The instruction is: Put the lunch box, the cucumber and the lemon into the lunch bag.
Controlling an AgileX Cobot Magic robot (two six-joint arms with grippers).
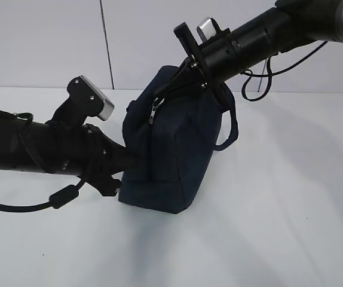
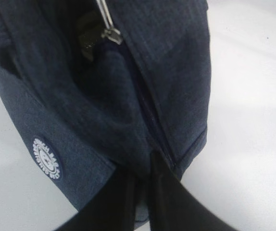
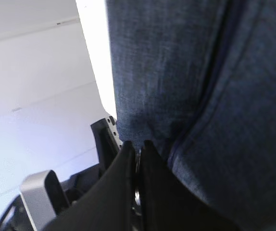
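Though printed (unreadably), logo [image 2: 47, 158] stays blurred.

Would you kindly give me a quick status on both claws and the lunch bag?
Left claw shut on lunch bag low on its side. Right claw shut on bag zipper pull up top. Lunch box, cucumber, lemon not visible.
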